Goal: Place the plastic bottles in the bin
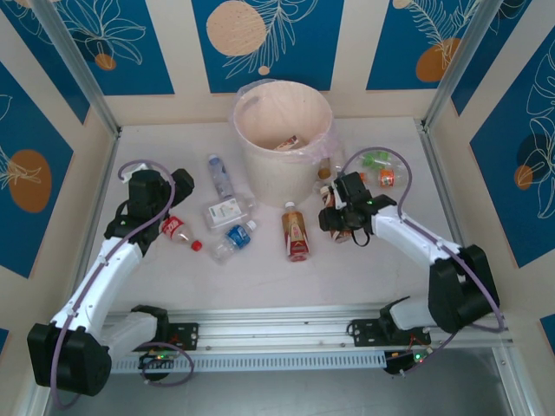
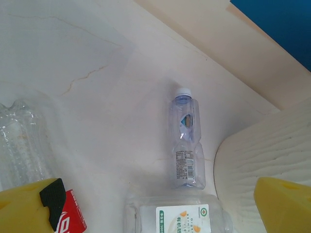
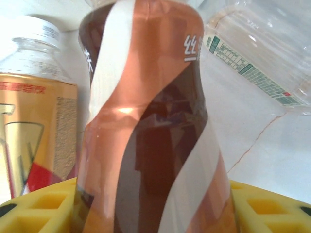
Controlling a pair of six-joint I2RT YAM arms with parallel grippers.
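Your right pincer (image 3: 153,213) clamps a brown-and-white striped plastic bottle (image 3: 146,121) just above the pale desk (image 3: 277,165); your left pincer (image 2: 165,206) hangs wide open

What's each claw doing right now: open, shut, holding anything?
Left claw: open, holding nothing.
Right claw: closed on the brown-and-white striped bottle.

Pale marbled table (image 1: 260,282), blue leaf-patterned walls (image 1: 82,48)
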